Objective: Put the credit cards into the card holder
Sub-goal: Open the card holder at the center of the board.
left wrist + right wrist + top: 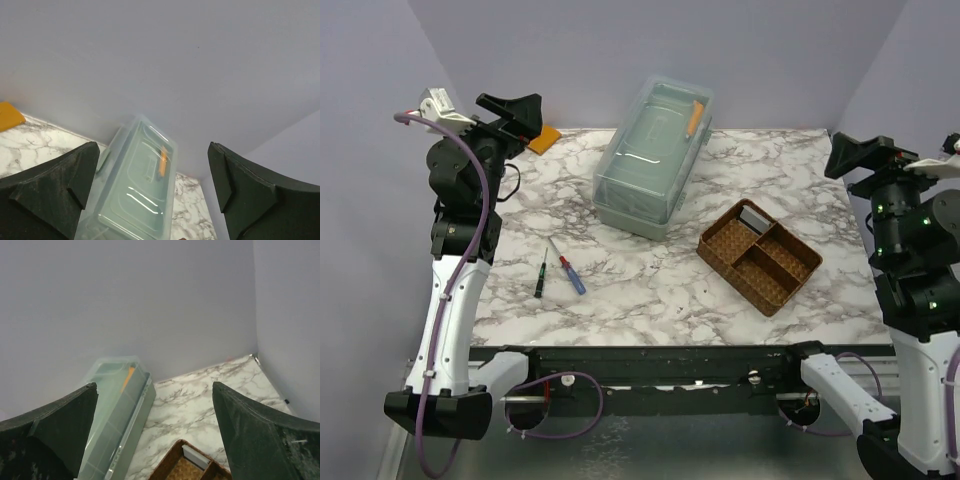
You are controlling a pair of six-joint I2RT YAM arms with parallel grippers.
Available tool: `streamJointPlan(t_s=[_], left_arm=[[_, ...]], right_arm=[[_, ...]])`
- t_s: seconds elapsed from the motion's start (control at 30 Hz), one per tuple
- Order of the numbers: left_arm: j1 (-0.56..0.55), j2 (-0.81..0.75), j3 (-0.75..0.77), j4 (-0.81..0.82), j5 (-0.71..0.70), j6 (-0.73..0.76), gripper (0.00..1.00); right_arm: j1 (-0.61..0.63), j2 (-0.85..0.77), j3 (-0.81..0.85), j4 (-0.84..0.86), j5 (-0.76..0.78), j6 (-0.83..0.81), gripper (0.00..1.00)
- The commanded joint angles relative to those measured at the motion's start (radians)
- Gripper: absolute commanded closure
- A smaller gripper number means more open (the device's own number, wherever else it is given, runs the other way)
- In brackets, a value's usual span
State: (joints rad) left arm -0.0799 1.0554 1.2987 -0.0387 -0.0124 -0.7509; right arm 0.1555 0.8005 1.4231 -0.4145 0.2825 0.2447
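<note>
Both arms are raised at the sides of the marble table (650,290). The left gripper (515,112) and right gripper (860,155) gape wide, holding nothing. The orange card holder (544,138) lies at the table's far-left corner. A grey credit card (753,217) sits in the woven tray (775,290) near the right edge.

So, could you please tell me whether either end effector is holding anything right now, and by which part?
Nothing is held: the left end effector and the right end effector both stand open and empty.
</note>
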Motion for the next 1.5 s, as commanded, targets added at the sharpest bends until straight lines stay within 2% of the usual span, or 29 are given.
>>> streamJointPlan(t_s=[0.0, 0.1, 0.17, 0.4, 0.5, 0.63, 0.7, 0.8, 1.07, 1.27, 1.47], left_arm=[[0.002, 0.042, 0.020, -0.032, -0.036, 0.000, 0.01], [0.011, 0.106, 0.015, -0.082, -0.083, -0.021, 0.01], [0.032, 0.148, -0.009, -0.122, -0.102, -0.093, 0.01], [0.198, 0.299, -0.133, -0.091, -0.024, -0.232, 0.01], [0.281, 0.419, -0.161, 0.002, 0.078, -0.250, 0.01], [0.341, 0.607, -0.176, 0.239, 0.162, -0.303, 0.01], [0.344, 0.734, -0.143, 0.370, 0.262, -0.349, 0.01], [0.334, 0.931, -0.036, 0.489, 0.327, -0.395, 0.04], [0.333, 1.256, 0.234, 0.538, 0.279, -0.436, 0.18], [0.329, 1.444, 0.365, 0.648, 0.292, -0.582, 0.32], [0.322, 1.529, 0.435, 0.687, 0.276, -0.610, 0.46]], right_arm=[[-0.004, 0.030, -0.016, -0.048, -0.042, 0.043, 0.00], [-0.004, 0.062, -0.033, -0.053, -0.097, 0.033, 0.00], [-0.004, 0.080, -0.051, -0.057, -0.149, 0.022, 0.00], [-0.004, 0.089, -0.187, -0.004, -0.347, 0.057, 0.00], [-0.004, 0.095, -0.209, 0.000, -0.376, 0.060, 0.00], [-0.004, 0.097, -0.228, 0.005, -0.376, 0.051, 0.00], [-0.004, 0.103, -0.229, 0.003, -0.375, 0.046, 0.00], [-0.004, 0.111, -0.227, 0.002, -0.382, 0.045, 0.00], [-0.004, 0.126, -0.248, 0.006, -0.361, 0.039, 0.00], [-0.004, 0.164, -0.244, 0.006, -0.378, 0.040, 0.00], [-0.004, 0.196, -0.243, 0.007, -0.381, 0.043, 0.00]])
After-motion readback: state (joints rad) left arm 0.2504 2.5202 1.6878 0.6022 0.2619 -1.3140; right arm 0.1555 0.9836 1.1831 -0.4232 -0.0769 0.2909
